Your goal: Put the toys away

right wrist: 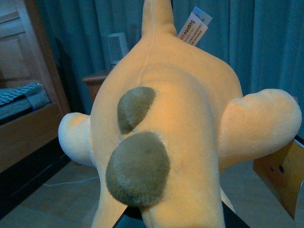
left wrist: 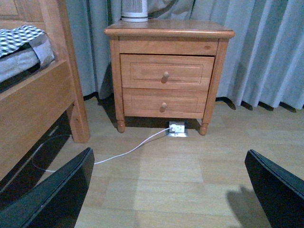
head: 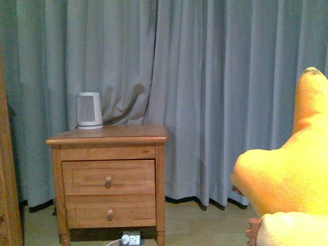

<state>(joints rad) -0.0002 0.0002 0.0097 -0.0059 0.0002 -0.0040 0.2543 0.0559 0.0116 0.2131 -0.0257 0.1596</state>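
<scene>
At near right, the plush toy (head: pixel 287 179) sits aloft on the right gripper (right wrist: pixel 176 222). The jaws are hidden beneath it, judged clamped on its body. The left gripper (left wrist: pixel 171 190) hangs empty, jaws wide apart over the floor (left wrist: pixel 180 180). No bin is visible, so the destination is unclear. Advice: carry level, and clear the white cable (left wrist: pixel 128 151) and, farther off, the nightstand (head: pixel 108 177).

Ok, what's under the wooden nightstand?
A white power strip lies on the floor between the front legs of the light wooden two-drawer nightstand, its white cable trailing toward the wooden bed frame. Further back is shadowed, unseen.
</scene>
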